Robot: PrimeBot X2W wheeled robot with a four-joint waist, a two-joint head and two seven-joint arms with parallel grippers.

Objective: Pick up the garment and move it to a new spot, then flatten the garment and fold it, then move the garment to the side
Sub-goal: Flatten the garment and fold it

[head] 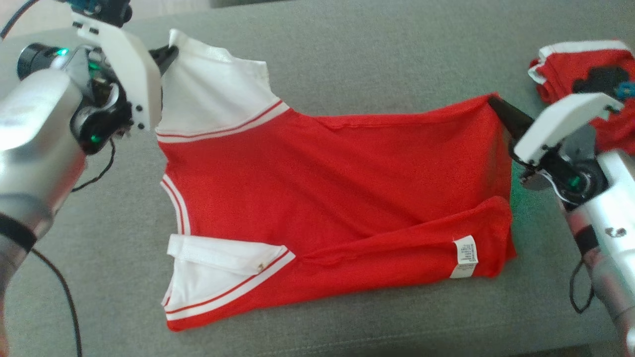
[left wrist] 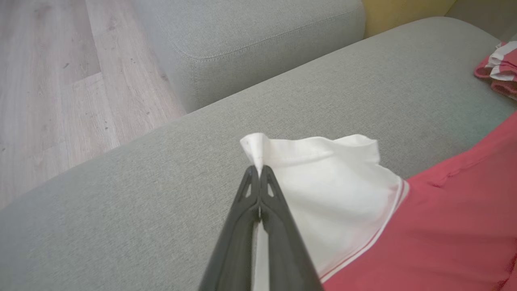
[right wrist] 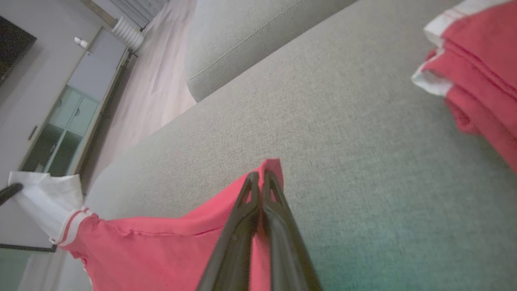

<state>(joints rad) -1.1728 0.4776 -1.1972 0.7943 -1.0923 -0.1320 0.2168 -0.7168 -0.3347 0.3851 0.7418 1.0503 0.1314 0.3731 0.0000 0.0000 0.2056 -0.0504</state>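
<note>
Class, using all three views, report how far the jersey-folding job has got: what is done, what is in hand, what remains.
Done, it seems: the garment lies spread on the grey cushion, its near edge turned over, label up. In hand: the left gripper pinches the far white sleeve, the right gripper the far hem corner. Remaining: bring that edge over, finish folding, move it aside.

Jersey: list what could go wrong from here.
1. The left pincer is shut on just the tip of the white sleeve, and the right pincer on just a hem corner. Either thin grip could slip under tension.
2. The near edge of the jersey lies folded over, so a lift might carry that crease along.
3. The red pile sits close to the right pincer and could snag.
</note>
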